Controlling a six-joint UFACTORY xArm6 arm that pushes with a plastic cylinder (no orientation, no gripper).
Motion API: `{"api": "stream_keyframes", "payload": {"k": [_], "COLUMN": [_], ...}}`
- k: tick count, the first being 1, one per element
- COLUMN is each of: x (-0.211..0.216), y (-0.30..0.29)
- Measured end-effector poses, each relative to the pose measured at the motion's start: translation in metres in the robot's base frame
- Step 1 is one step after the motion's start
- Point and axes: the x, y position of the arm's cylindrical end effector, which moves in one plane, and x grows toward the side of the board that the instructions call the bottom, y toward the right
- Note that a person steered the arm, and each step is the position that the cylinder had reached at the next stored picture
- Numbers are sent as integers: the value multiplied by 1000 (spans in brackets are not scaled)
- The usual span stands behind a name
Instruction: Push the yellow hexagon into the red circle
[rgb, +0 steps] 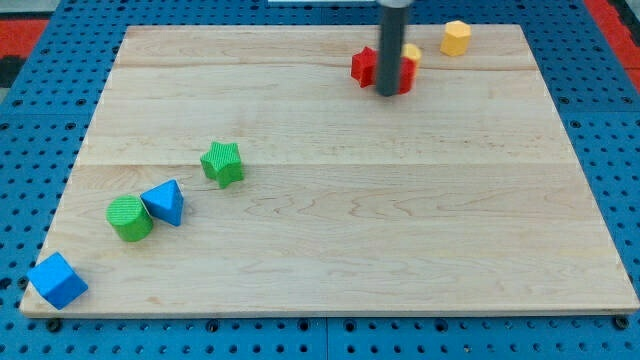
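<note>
no claw on this arm, so nothing opens, shuts or holds; only my tip (388, 94), low in front of the 2 reds. the yellow hexagon (456, 38) sits apart at the view's top right, near the worktop (400, 230) edge.

a bad push could slide it off that edge. another yellow bit (412, 51) is in the way. my tip could bump the reds away.

count: 2 red, left red (362, 66) and right red (407, 76), and i cannot tell which is the circle; 2 yellow; 2 green, star (222, 163) and circle (129, 217); 2 blue, triangle (165, 203) and block (57, 280).
</note>
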Motion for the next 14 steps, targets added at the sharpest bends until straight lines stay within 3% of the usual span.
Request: {"api": "stream_keyframes", "payload": {"k": [1, 2, 3, 4, 5, 6, 7, 8, 9, 10, 11, 12, 13, 14], "x": [-5, -66, -126, -119, -79, -82, -61, 22, 145, 300, 300, 302, 301, 301], "y": [75, 132, 129, 60, 32, 40, 101, 102, 85, -36, -36, -94, -218, -272]}}
